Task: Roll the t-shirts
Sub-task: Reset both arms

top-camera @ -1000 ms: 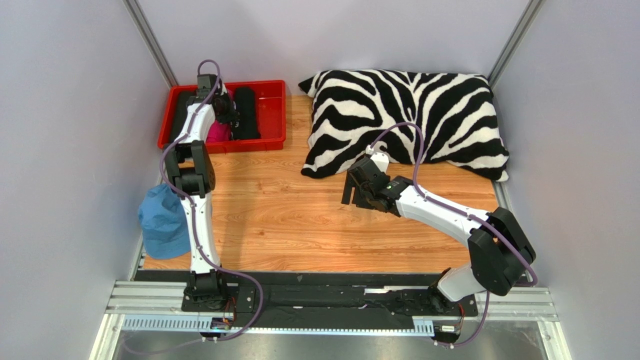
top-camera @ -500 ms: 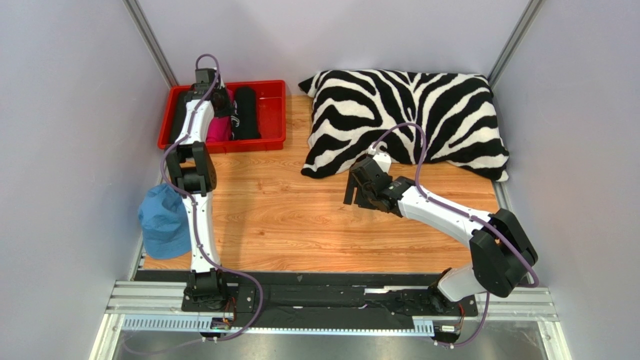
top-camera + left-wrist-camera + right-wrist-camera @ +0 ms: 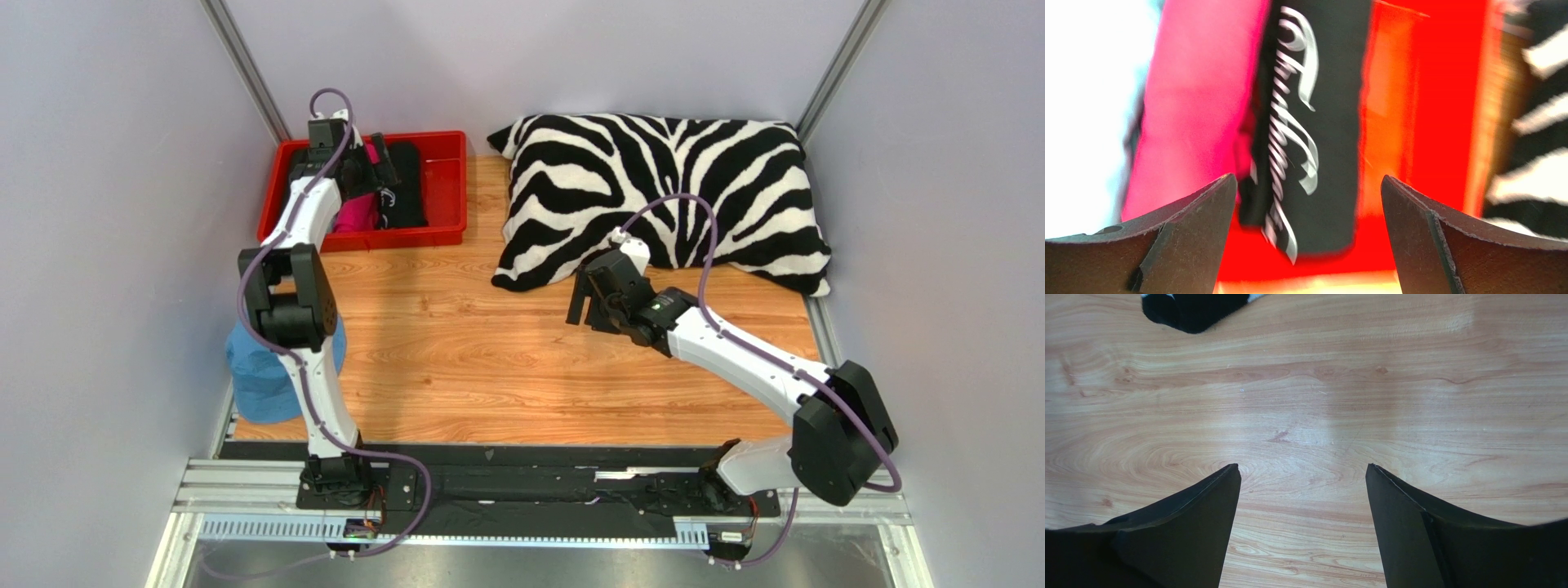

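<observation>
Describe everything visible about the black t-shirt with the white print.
The black t-shirt is soft, cotton-looking fabric rolled into a tight bundle, with white script lettering running along its length. It lies in the red tray, touching a pink roll on one side. The open left gripper hangs above it, apparently not touching.

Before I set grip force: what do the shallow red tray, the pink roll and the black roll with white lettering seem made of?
Shallow red tray: probably hard plastic, smooth rigid rim. Pink roll: soft matte cloth, likely knit; blur hides weave. Black roll with white lettering: similar matte cloth, lettering apparently printed.
</observation>
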Action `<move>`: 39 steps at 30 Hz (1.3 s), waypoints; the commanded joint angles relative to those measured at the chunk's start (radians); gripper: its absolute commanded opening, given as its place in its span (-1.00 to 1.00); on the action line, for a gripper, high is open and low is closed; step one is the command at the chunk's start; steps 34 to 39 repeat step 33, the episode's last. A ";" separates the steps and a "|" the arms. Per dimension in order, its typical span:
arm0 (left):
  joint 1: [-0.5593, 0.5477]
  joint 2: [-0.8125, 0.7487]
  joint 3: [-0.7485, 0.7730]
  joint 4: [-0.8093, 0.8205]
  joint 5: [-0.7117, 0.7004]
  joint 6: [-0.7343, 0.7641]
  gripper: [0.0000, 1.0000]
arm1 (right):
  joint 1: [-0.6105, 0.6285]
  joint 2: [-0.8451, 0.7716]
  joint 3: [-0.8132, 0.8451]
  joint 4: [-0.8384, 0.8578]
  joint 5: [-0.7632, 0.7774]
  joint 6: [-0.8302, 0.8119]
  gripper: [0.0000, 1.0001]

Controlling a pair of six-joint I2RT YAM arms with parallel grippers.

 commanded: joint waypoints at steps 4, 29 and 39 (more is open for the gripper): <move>-0.155 -0.380 -0.351 0.161 -0.027 -0.060 0.93 | -0.019 -0.187 0.009 -0.029 0.075 -0.024 0.61; -0.814 -1.397 -1.061 -0.078 -0.244 -0.247 0.98 | -0.021 -0.503 -0.153 -0.227 0.250 0.051 0.64; -0.814 -1.389 -1.025 -0.096 -0.248 -0.234 0.98 | -0.021 -0.494 -0.144 -0.230 0.250 0.045 0.64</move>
